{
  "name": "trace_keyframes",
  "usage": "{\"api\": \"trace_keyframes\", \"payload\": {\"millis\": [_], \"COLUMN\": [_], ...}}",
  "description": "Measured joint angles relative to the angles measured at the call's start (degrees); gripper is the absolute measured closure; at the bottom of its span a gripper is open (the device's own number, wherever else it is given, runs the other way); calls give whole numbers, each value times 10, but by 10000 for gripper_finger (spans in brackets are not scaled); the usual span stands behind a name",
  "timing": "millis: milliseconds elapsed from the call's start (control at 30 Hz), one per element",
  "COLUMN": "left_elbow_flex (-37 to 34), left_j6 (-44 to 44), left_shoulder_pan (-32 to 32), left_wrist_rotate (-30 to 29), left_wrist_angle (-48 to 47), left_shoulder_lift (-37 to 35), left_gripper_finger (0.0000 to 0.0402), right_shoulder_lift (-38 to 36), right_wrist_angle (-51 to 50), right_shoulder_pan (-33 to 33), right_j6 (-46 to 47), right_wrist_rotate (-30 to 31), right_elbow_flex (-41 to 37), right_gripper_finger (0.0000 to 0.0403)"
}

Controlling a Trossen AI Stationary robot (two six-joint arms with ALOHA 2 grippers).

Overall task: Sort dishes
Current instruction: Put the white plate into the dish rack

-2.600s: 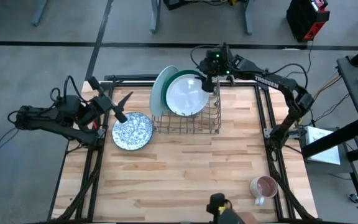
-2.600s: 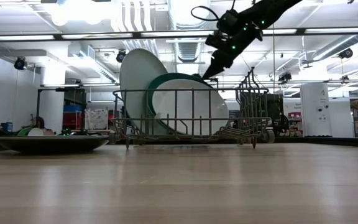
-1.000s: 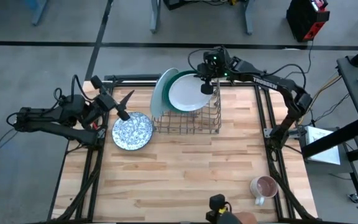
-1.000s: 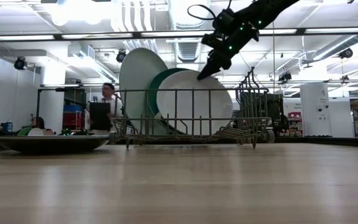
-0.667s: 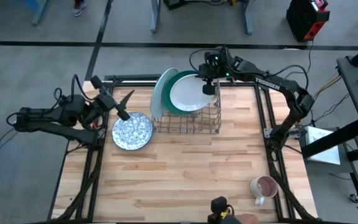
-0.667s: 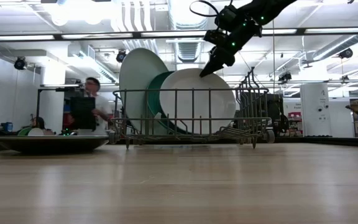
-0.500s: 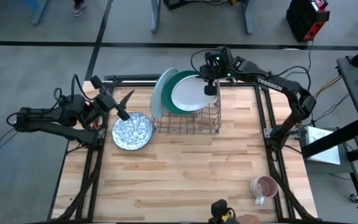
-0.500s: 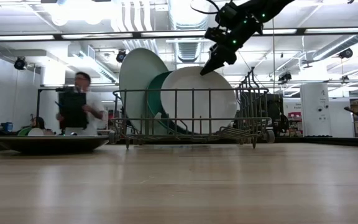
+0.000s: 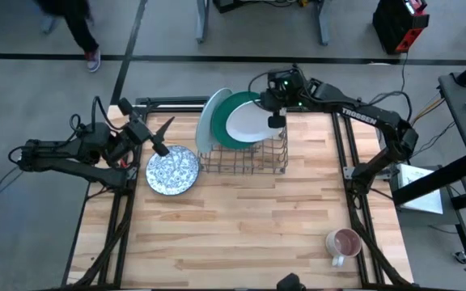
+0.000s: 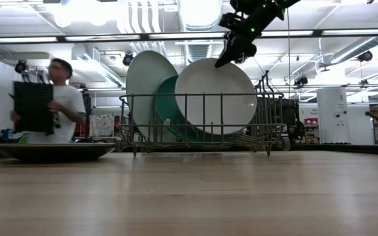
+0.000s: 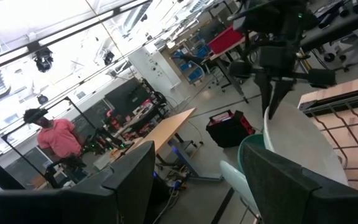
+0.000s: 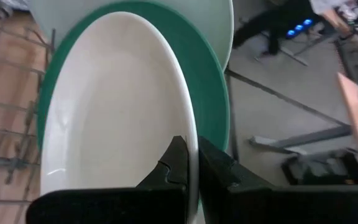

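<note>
Right gripper (image 9: 277,120): at the far edge of the table above the rack, fingers clamped on the top rim of the large round white plate (image 9: 249,121); the right wrist view shows the rim pinched between the two dark fingers (image 12: 173,163).
White plate: standing on edge in the metal wire rack (image 9: 245,158), front-most of three and held higher than the teal-green one in the low view (image 10: 215,95).
Large dark teal-green plate (image 9: 231,105): upright in the rack, just behind the white plate, its rim showing around it (image 12: 213,93).
Large pale mint plate (image 10: 146,85): upright at the left end of the rack, leaning behind the teal-green plate.
Left gripper (image 9: 158,137): waiting at the left edge of the table, fingers spread apart, high above the level of the speckled dish and clear of it.
Small blue-and-white speckled round dish (image 9: 172,170): flat on the light wooden table (image 9: 241,226), left of the rack.
Pink mug (image 9: 343,243): near right corner of the table, well apart from the rack.
Person (image 10: 48,101): in the room beyond the table, far left in the low view, holding a dark flat object.
</note>
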Motion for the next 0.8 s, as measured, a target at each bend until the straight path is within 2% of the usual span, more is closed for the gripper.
{"api": "trace_keyframes", "payload": {"millis": [133, 400, 600, 800], "left_elbow_flex": [0, 0, 0, 0], "left_j6": [0, 0, 0, 0], "left_shoulder_pan": [0, 0, 0, 0], "left_wrist_rotate": [0, 0, 0, 0], "left_wrist_angle": [3, 3, 2, 1], "left_shoulder_lift": [0, 0, 0, 0], "left_gripper_finger": [172, 172, 172, 172], "right_shoulder_lift": [0, -7, -27, -50], "right_wrist_angle": [3, 28, 26, 29], "right_shoulder_pan": [20, 28, 22, 7], "right_j6": [-30, -86, -193, -272], "right_wrist_rotate": [27, 16, -41, -159], "right_elbow_flex": [0, 0, 0, 0], "right_gripper_finger": [400, 402, 403, 403]}}
